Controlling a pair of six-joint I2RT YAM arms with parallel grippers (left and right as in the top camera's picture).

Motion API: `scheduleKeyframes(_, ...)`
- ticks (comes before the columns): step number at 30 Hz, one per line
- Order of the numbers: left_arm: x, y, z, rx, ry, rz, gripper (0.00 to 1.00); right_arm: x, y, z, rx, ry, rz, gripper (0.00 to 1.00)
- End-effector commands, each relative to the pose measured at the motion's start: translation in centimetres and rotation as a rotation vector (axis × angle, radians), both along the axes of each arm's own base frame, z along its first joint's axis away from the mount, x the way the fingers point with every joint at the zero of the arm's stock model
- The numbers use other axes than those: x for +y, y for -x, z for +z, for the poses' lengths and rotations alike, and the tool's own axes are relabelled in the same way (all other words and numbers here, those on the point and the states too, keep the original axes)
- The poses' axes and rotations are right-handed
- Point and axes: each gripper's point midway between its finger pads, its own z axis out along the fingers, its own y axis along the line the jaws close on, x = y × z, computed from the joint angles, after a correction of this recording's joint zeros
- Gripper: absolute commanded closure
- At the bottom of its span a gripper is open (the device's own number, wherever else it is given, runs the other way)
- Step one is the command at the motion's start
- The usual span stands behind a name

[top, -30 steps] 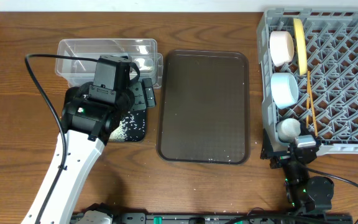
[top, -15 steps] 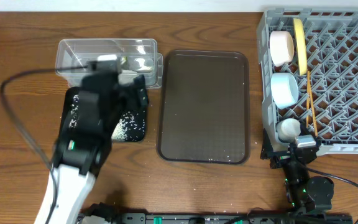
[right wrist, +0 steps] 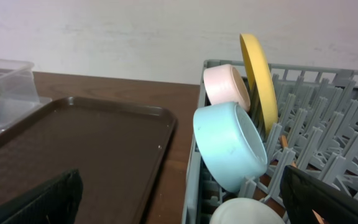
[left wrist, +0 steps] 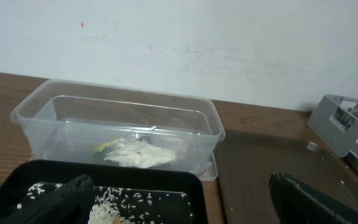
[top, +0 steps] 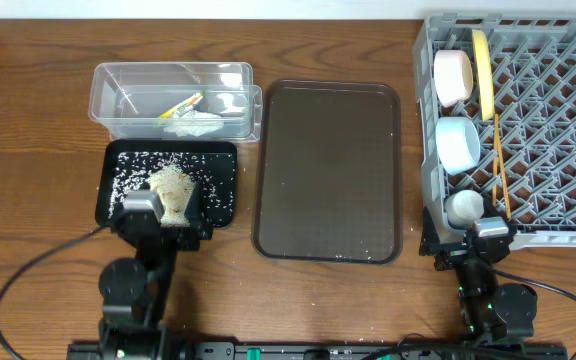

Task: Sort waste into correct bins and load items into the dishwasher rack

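The clear tub (top: 168, 100) holds the green-and-orange wrapper (top: 181, 106) beside a crumpled white piece. The black tray (top: 223, 175) in front of it holds a pile of rice scraps (top: 171, 183) and scattered grains. My left gripper (top: 158, 212) sits at the black tray's near edge, open and empty. The left wrist view shows the tub (left wrist: 117, 124), the black tray (left wrist: 166, 180) and the rice (left wrist: 110, 202) between the spread fingers (left wrist: 185, 208). The dishwasher rack (top: 548, 120) holds the beige bowl (top: 452, 75), yellow plate (top: 482, 60), light blue bowl (top: 457, 143), white cup (top: 463, 206) and chopsticks (top: 499, 165). My right gripper (top: 480, 232) is open and empty at the rack's near left corner.
A large dark brown serving tray (top: 328, 170) lies between the bins and the rack, with a few crumbs on it; it also shows in the right wrist view (right wrist: 86, 143). Crumbs dot the table along the front edge. The wall stands close behind the tub.
My left arm has pulled back from over the tub and black tray to the tray's near edge, uncovering both bins. The right arm has not moved.
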Motion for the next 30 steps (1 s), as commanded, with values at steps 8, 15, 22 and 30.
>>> scheduleKeyframes(8, 0.1, 1.1, -2.6, -0.069, -0.026, -0.007, 0.08, 0.1, 0.0, -0.1, 0.002, -0.013, 0.002, 0.01)
scheduleKeyframes(15, 0.1, 1.1, -3.8, -0.064, -0.040, -0.008, 0.08, 0.1, 0.0, -0.1, 0.002, -0.013, 0.002, 0.01)
scheduleKeyframes(22, 0.0, 1.4, -6.0, 0.003, -0.041, -0.012, 0.08, 0.1, 0.0, -0.1, 0.002, -0.013, 0.002, 0.01)
scheduleKeyframes(30, 0.1, 1.5, -6.8, 0.037, -0.042, -0.008, 0.08, 0.1, 0.0, -0.1, 0.002, -0.013, 0.002, 0.01)
